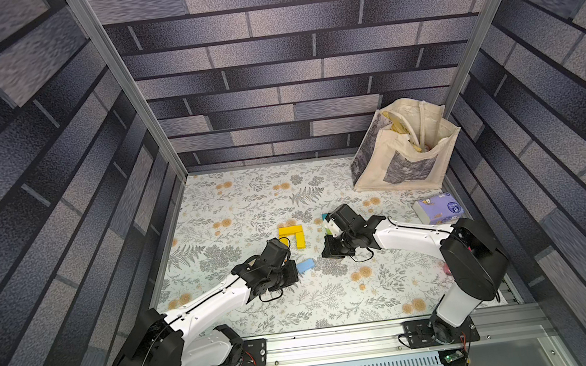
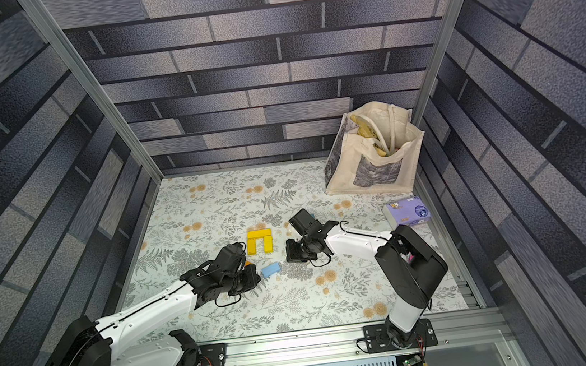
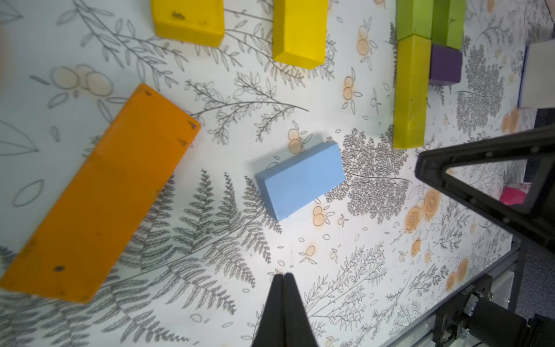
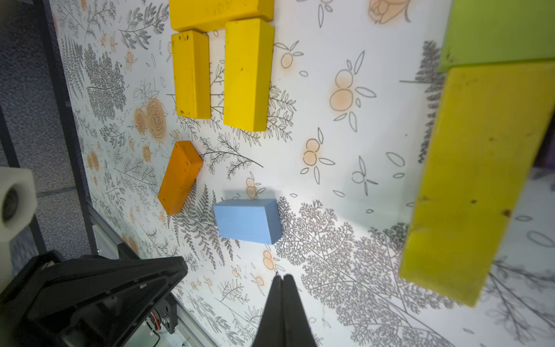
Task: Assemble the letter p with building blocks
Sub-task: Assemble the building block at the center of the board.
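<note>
Three yellow building blocks (image 1: 291, 233) (image 2: 260, 241) lie on the floral mat in an upside-down U. A light blue block (image 1: 305, 265) (image 3: 300, 180) (image 4: 247, 220) lies just in front of them, between the two arms. An orange block (image 3: 99, 195) (image 4: 180, 177) lies beside it, hidden under the left arm in both top views. Lime green blocks (image 3: 410, 93) (image 4: 480, 180) and a purple block (image 3: 445, 64) lie by the right arm. My left gripper (image 3: 283, 274) (image 1: 288, 272) is shut and empty, short of the blue block. My right gripper (image 4: 282, 275) (image 1: 333, 249) is also shut and empty.
A cream tote bag (image 1: 404, 152) stands at the back right corner. A lilac tissue pack (image 1: 437, 207) lies near the right wall. A metal rail (image 1: 339, 336) runs along the front edge. Brick-patterned walls enclose the mat on three sides.
</note>
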Available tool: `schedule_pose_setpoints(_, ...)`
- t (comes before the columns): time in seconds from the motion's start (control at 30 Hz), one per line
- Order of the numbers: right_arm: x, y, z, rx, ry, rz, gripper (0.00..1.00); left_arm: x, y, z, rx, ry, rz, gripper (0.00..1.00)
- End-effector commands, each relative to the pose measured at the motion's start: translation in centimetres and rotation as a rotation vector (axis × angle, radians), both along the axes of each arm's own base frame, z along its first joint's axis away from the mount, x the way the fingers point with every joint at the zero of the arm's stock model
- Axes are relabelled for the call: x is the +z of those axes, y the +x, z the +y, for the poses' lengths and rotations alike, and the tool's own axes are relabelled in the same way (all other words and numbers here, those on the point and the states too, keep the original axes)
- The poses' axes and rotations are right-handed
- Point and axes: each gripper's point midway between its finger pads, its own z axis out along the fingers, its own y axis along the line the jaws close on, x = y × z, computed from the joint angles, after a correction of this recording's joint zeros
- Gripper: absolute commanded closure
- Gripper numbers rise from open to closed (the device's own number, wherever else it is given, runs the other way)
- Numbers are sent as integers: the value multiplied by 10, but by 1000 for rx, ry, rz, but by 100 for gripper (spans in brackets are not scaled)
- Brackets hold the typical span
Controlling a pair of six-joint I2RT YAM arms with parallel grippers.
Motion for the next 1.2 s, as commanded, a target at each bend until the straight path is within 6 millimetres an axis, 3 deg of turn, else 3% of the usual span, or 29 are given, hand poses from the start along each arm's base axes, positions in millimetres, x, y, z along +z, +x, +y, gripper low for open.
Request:
schedule_pose_setpoints(0.0,-10,-3,8,24,23,29,100,-3,15,14,151,11,-10,100)
schedule_pose_setpoints(0.17,-19,4,14,44,12,29,100,-14,24,21,208,31,30,100)
schedule_pose_setpoints(0.57,-30,9,27,29,37,82,100,-26,35,6,156,12,68,100)
schedule_pose_setpoints(0.83,-37,3,24,-1,47,114,100,-37,41,-4,125,-20,103,100)
schedule_pose_setpoints(1.17,-40,-3,22,-10,52,148,100,-40,42,-1,124,5,113,100)
